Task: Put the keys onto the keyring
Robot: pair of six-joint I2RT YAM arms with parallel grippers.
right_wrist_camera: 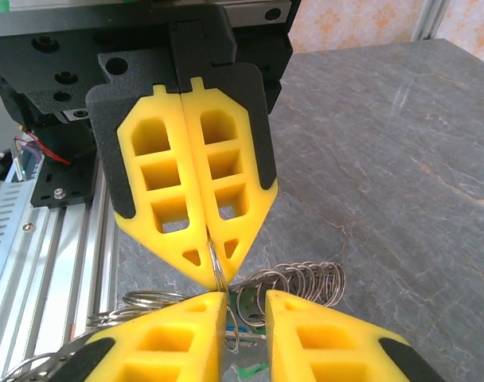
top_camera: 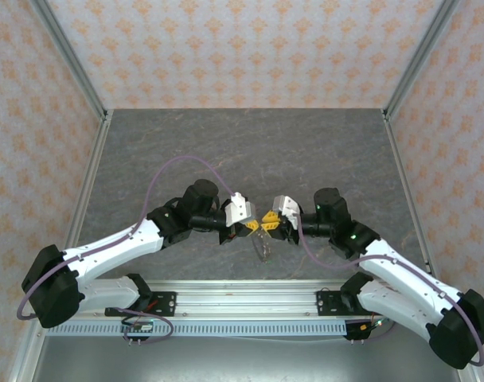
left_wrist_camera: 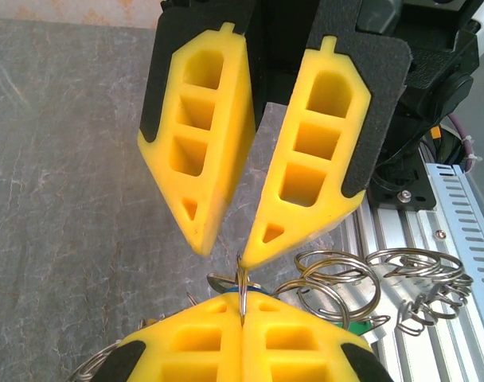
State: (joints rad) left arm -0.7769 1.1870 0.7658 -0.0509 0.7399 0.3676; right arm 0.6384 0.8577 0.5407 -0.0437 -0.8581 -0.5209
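- Keyring (left_wrist_camera: 335, 280) — a bundle of thin metal loops — hangs in the air between the two arms. The table (top_camera: 250, 143) lies under it and the rail (top_camera: 242, 296) is on its near side.
- Left gripper (right_wrist_camera: 209, 274): its fingers are pressed together and pinch a single thin wire of the keyring at their very tips. The other loops dangle beside and below that pinch.
- Right gripper (left_wrist_camera: 226, 251): it faces the left one tip to tip across the keyring. Its fingers are parted by a narrow gap, with nothing visibly clamped, and one fingertip touches the pinched wire just beside the left one's hold.
- Keys: I cannot make one out for certain. A green scrap (right_wrist_camera: 246, 371) shows just below the keyring's loops; it may be a tag, but it is too small to tell.
- The step in hand, as I judge it, is taking a second hold on the wire so that a key can be fed onto it.
- To do it well, the left pinch should hold steady, because thin wire held at the tips can swivel.
- The right fingers should close squarely on one strand only, close to the left hold, and any move should follow the wire's curve rather than pull across it.
- The risk is that the wire slips free and the keyring drops toward the rail.
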